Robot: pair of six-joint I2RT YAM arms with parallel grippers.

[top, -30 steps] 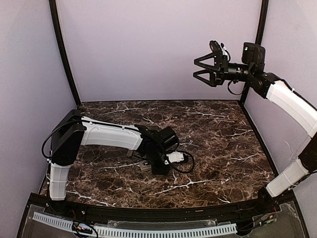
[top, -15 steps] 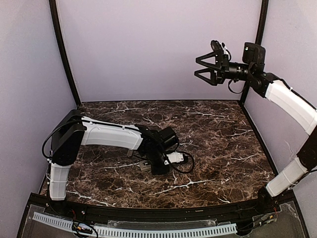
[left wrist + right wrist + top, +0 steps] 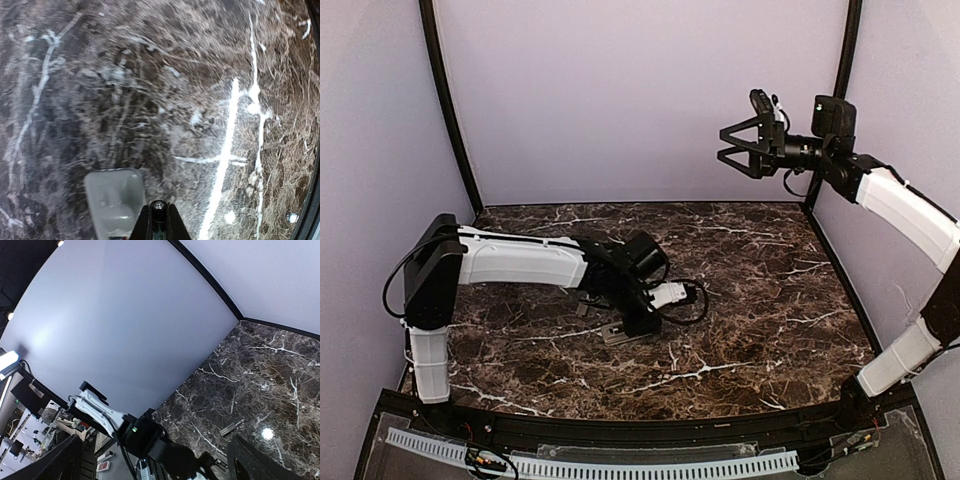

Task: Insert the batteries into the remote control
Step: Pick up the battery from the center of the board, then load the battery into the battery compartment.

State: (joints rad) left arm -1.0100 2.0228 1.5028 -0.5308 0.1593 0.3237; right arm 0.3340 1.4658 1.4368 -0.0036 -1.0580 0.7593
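- Judging the step in hand as fetching or carrying one of the batteries to the remote control (image 3: 114,197); neither view shows one seated
- Jaws of the left gripper (image 3: 159,214) are pressed together, just right of the remote control's near end in the wrist view
- A small dark round tip (image 3: 158,204) sits between its fingertips; cannot tell whether it is a battery
- The remote control lies flat on the marble table (image 3: 770,290), grey face up, directly under the left wrist; the wrist view is blurred, so the compartment cannot be read
- The left arm reaches low and long across the table, wrist bent down over the remote control
- Jaws of the right gripper (image 3: 738,148) are spread wide on nothing, raised high and well apart from the remote control, toward the far right corner
- Next move, as a judgement: line a slim cylinder up with the compartment, correct end first, and press it in gently; the right arm would probably have to come down to steady the remote control
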